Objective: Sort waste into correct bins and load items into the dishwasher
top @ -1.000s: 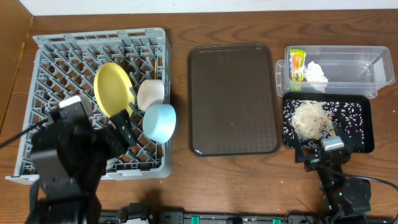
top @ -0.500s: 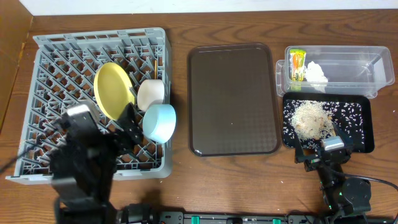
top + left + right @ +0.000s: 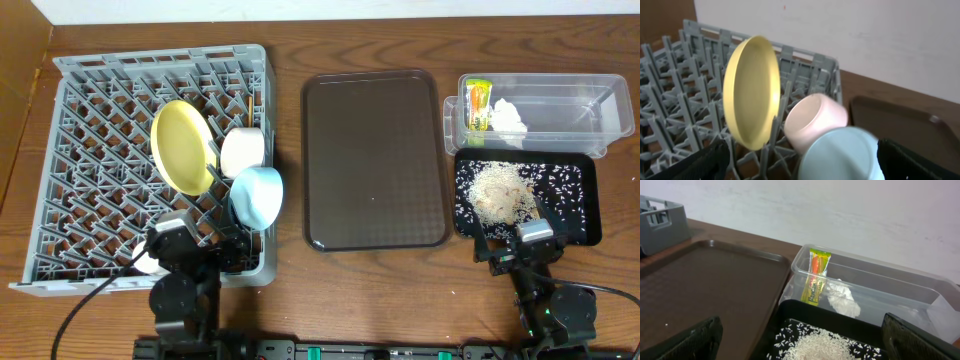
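Left gripper (image 3: pixel 799 162) agape, wrist view only

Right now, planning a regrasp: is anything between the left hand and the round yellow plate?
Nothing visible does: the left hand faces the round yellow plate, the light blue bowl lying off to its right.

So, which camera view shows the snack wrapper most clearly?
The right wrist view: the snack wrapper appears large and standing upright at one end of the clear tub. The overhead view shows it small, from above. The left wrist view does not show it.
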`<state>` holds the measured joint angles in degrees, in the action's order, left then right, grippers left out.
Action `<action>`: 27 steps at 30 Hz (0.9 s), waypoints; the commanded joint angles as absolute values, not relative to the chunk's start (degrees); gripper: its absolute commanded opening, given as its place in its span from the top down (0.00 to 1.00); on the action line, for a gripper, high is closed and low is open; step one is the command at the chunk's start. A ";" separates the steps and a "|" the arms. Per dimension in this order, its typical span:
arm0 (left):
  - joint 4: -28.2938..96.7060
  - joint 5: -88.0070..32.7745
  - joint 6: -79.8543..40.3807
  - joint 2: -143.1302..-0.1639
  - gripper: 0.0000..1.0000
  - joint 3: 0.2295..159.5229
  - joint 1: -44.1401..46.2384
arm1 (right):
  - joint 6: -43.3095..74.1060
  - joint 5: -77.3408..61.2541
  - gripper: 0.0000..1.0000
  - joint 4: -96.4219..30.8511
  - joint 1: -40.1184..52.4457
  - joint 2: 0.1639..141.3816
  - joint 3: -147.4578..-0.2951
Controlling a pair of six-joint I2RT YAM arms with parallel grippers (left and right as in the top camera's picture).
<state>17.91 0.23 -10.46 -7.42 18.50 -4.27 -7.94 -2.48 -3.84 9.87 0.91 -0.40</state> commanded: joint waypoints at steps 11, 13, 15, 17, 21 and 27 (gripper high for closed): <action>2.92 3.46 -11.73 -0.10 0.05 0.23 -3.38 | -7.31 -1.93 0.01 -4.08 9.47 0.75 -0.32; 3.75 3.49 -11.70 -0.10 0.05 0.23 -3.40 | -7.31 -1.93 0.01 -4.08 9.50 0.75 -0.32; 3.77 3.49 -11.70 -0.14 0.05 0.23 -3.40 | -7.31 -1.93 0.01 -4.08 9.47 0.75 -0.32; 3.77 3.49 -11.70 -0.23 0.05 0.23 -3.40 | -7.31 -1.93 0.01 -4.08 9.47 0.75 -0.32; 3.77 3.49 -11.70 -0.27 0.05 0.23 -3.40 | -7.31 -1.93 0.01 -4.08 9.50 0.75 -0.32; 3.77 3.49 -11.70 -0.27 0.05 0.23 -3.40 | -7.31 -1.93 0.01 -4.08 9.47 0.75 -0.32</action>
<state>2.72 2.96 -10.96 -0.62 1.98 -3.64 -7.92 -2.50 -3.86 9.87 0.91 -0.40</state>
